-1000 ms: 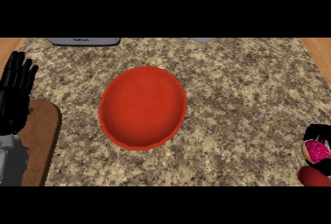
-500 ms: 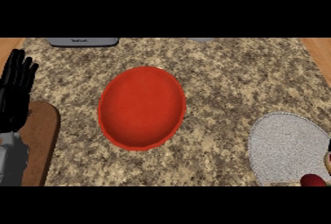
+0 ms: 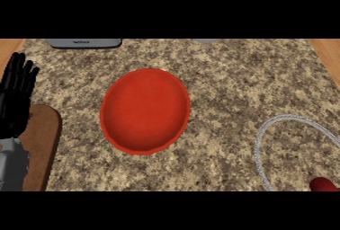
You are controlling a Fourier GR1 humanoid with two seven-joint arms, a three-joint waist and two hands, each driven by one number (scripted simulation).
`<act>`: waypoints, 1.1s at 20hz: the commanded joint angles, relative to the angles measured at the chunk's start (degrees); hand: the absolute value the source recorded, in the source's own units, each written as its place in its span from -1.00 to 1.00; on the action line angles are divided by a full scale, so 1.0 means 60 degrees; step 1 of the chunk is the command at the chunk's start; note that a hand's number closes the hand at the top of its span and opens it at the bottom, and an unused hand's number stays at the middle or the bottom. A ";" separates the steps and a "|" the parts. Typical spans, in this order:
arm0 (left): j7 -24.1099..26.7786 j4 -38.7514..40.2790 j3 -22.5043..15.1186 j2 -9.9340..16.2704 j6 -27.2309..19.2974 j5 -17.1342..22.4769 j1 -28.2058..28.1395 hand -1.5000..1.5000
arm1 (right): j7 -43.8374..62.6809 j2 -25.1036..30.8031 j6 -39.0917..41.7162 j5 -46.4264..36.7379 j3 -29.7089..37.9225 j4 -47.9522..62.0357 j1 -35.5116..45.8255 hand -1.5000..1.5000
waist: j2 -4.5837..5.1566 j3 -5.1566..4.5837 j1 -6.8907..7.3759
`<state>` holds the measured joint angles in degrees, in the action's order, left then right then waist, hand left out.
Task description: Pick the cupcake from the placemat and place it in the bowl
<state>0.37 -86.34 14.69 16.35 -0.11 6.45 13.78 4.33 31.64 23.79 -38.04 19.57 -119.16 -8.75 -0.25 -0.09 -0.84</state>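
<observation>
Nearest me on the right, a small red shape (image 3: 323,184) pokes in at the edge; I cannot tell what it is. Just beyond it the placemat (image 3: 258,150) has slid into view, but the cupcake I saw a second ago with my right hand is gone from the picture, as is that hand, so I cannot tell its fingers. On the left, past the wooden board (image 3: 43,148), my left hand (image 3: 16,96) rests with fingers released. The red bowl (image 3: 145,111) sits mid-worktop, holding nothing; placing is not yet done
</observation>
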 commanded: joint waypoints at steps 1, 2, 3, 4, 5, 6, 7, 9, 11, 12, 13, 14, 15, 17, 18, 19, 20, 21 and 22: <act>-0.0029 -0.0124 -0.0187 -0.0168 -0.0032 -0.0100 -0.0179 0.00 | 0.0885 -0.0198 0.1091 0.1466 0.0429 -0.1724 0.0648 1.00 | -0.0005 -0.0002 0.0045; -0.0474 -0.0185 -0.0154 -0.0006 -0.0119 -0.0062 0.0310 0.00 | 0.1589 -0.0421 0.1107 0.1414 -0.0126 -0.1774 0.1395 1.00 | 0.0018 -0.0001 0.0150; 0.0099 0.0333 -0.0129 -0.0067 -0.0185 -0.0247 0.0429 0.00 | 0.1294 -0.0434 0.1376 0.2264 0.0513 -0.2014 0.1114 1.00 | 0.0016 -0.0001 -0.0012; -0.0405 -0.0225 -0.0346 -0.0243 -0.0139 -0.0134 0.0081 0.00 | 0.1941 -0.0579 0.1515 0.2664 0.0456 -0.2129 0.1658 1.00 | -0.0002 -0.0002 0.0108; -0.0328 -0.0004 -0.0020 -0.0003 -0.0258 -0.0065 0.0589 0.00 | 0.2423 -0.0833 0.1573 0.3116 0.0280 -0.2395 0.2029 1.00 | 0.0003 -0.0011 0.0089; 0.0082 0.0103 0.0010 0.0048 0.0178 0.0057 -0.0040 0.00 | 0.3032 -0.1174 0.1783 0.3532 0.0128 -0.2878 0.1860 1.00 | -0.0007 -0.0015 0.0089; -0.0070 0.0083 -0.0049 -0.0076 -0.0137 -0.0055 0.0344 0.00 | 0.3680 -0.1286 0.1750 0.3694 -0.0234 -0.2904 0.2412 1.00 | 0.0016 -0.0014 0.0144; -0.0193 -0.0213 -0.0196 -0.0059 0.0097 -0.0022 -0.0014 0.00 | 0.5085 -0.1255 0.1834 0.4016 -0.0796 -0.2853 0.3430 1.00 | 0.0025 -0.0012 0.0271; -0.0378 -0.0452 -0.0006 0.0145 0.0194 0.0167 0.0031 0.00 | 0.6445 -0.1272 0.2014 0.4602 -0.1293 -0.3442 0.4030 1.00 | 0.0003 -0.0014 0.0262; 0.0050 0.0436 -0.0383 -0.0300 -0.0123 -0.0230 0.0597 0.00 | 0.6741 -0.1167 0.1733 0.4554 -0.1523 -0.2460 0.5036 1.00 | 0.0060 -0.0016 0.0233; -0.0121 0.0189 -0.0199 -0.0055 0.0084 -0.0075 0.0271 0.00 | 0.7612 -0.1491 0.1565 0.4381 -0.2178 -0.2975 0.5212 1.00 | 0.0036 -0.0016 0.0264; -0.0031 0.0241 -0.0326 -0.0294 -0.0237 -0.0263 0.0483 0.00 | 0.8074 -0.1834 0.1340 0.4085 -0.2865 -0.3022 0.5421 1.00 | 0.0042 -0.0016 0.0260; 0.0319 0.0542 -0.0080 -0.0053 0.0243 0.0036 0.0324 0.00 | 0.7865 -0.1731 0.1141 0.4027 -0.2741 -0.1860 0.6308 1.00 | 0.0064 -0.0014 0.0320; 0.0338 0.0755 -0.0061 0.0027 0.0175 -0.0058 0.0618 0.00 | 0.8880 -0.2154 0.0986 0.3298 -0.4073 -0.1735 0.7148 1.00 | 0.0068 -0.0023 0.0344; -0.0431 -0.0045 -0.0028 0.0222 0.0193 0.0097 0.0452 0.00 | 0.9329 -0.2095 0.1231 0.3854 -0.3894 -0.1373 0.7745 1.00 | 0.0022 -0.0016 0.0382; -0.0058 0.0181 -0.0177 -0.0034 0.0182 0.0014 0.0367 0.00 | 0.9305 -0.2341 0.0977 0.3304 -0.4420 -0.0805 0.8193 1.00 | 0.0044 -0.0018 0.0391; -0.0018 0.0323 -0.0246 -0.0190 -0.0194 -0.0273 0.0450 0.00 | 0.9441 -0.2489 0.1019 0.3487 -0.4472 -0.0546 0.8471 1.00 | 0.0041 -0.0011 0.0302; -0.0317 -0.0127 0.0131 0.0280 0.0362 0.0296 0.0248 0.00 | 0.9494 -0.2718 0.0920 0.3150 -0.4950 -0.0221 0.8684 1.00 | 0.0024 -0.0013 0.0420; -0.0040 0.0179 0.0041 0.0171 0.0358 0.0178 0.0264 0.00 | 0.8935 -0.2780 0.0800 0.2892 -0.4951 0.0667 0.8969 1.00 | 0.0059 -0.0009 0.0389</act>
<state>-0.19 -85.29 14.35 16.70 0.89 6.74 15.91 53.11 17.82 28.94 -17.79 -4.78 -123.95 36.90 -0.02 -0.18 1.25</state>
